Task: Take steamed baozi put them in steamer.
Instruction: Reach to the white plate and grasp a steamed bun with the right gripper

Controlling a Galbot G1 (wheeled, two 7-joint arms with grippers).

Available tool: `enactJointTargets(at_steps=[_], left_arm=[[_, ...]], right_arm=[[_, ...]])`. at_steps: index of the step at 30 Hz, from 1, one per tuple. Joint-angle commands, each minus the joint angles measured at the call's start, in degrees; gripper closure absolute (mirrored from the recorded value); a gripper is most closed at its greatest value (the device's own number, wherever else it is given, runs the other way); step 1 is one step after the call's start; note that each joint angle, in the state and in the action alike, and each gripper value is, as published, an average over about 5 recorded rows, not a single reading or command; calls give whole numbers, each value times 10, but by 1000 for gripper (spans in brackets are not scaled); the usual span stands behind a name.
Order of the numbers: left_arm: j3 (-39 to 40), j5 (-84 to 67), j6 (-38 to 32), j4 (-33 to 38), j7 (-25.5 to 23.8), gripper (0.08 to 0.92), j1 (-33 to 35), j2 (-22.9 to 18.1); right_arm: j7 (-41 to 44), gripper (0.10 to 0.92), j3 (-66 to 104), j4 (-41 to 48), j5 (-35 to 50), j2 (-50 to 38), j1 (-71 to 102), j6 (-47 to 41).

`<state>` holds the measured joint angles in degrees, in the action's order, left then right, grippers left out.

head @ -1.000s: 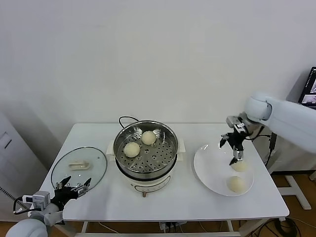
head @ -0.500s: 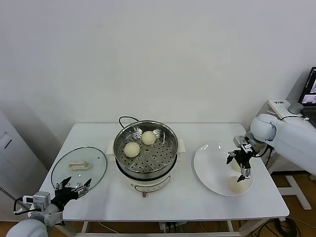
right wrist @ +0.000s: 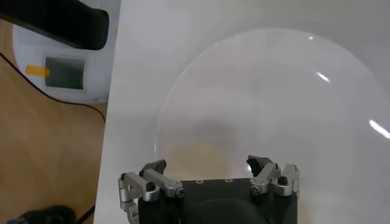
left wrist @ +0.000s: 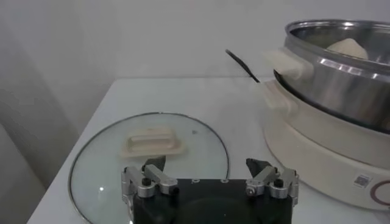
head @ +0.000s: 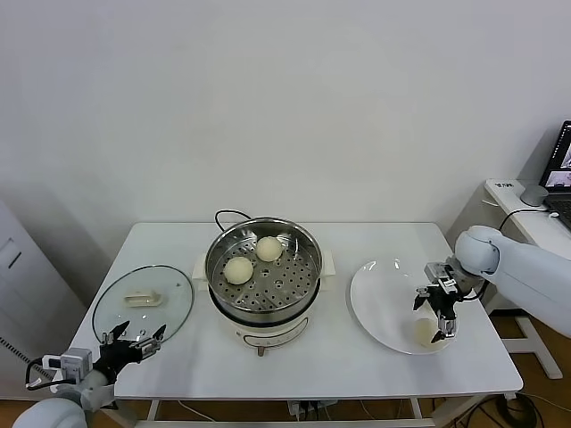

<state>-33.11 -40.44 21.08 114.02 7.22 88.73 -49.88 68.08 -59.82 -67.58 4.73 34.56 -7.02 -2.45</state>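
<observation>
Right gripper (head: 438,312) approaching a bun (head: 423,332) on the plate (head: 379,308).
Its fingers are standing wide, holding nothing; the bun is lying directly beneath them, steamer (head: 264,272) well apart; left gripper (head: 132,343) idling open.

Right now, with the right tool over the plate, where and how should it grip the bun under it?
Grip the bun across its widest middle, coming straight down from above. It is a smooth round dome lying on the shallow white plate, so side access is low and the rim interferes. The right tool is already open just above it.
</observation>
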Motion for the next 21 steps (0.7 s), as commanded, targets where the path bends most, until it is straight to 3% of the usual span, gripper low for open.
enactJointTargets(at_steps=[1,21], left_arm=[[1,1,1,0,0,177,0,0],[2,4,2,4,0,177,1,-2]], right_arm=[[-2,204,30,4,-17,-3,35,1],[-1,469,75,28,-51,9,68,-7]])
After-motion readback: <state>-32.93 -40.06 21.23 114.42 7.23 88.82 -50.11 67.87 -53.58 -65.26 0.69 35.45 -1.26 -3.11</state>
